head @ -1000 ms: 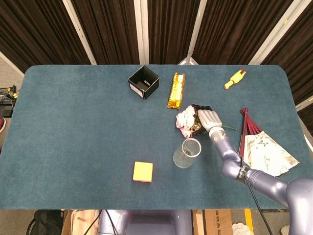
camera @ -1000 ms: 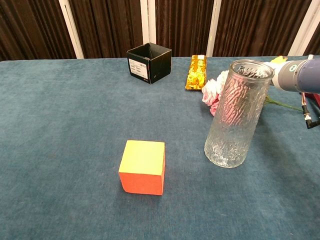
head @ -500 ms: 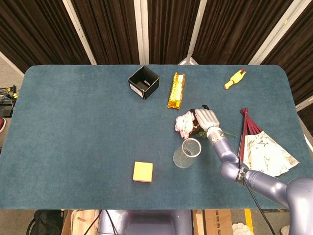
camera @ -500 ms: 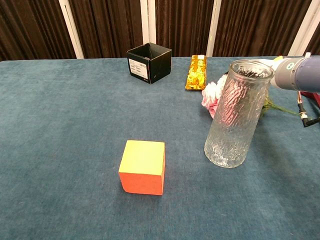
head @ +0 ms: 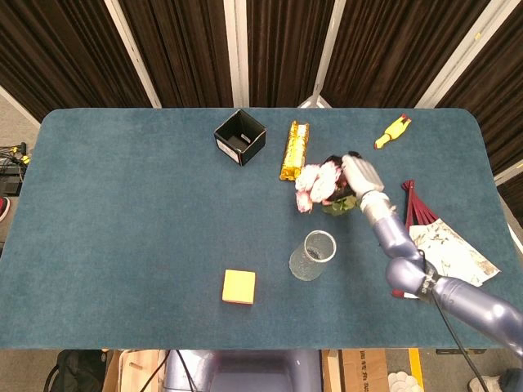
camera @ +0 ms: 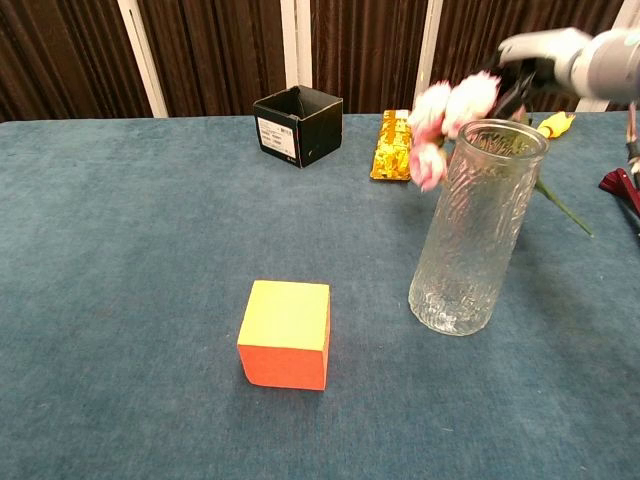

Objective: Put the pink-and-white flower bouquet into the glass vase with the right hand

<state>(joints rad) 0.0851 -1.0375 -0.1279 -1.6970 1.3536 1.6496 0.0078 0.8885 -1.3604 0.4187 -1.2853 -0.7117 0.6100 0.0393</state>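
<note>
My right hand [head: 360, 174] gripped the bouquet [head: 317, 184], holding it clear of the tabletop [head: 122, 229] with blooms pointing left and green stems [camera: 560, 205] trailing down to the right. The bouquet hung beyond the vase [camera: 472, 230], which stood upright and empty near the orange cube [camera: 286, 333]. A black box [head: 240, 136], gold packet [head: 295, 150], yellow toy [head: 392, 131] and fan [head: 441, 245] lay around. My left hand was out of sight.
</note>
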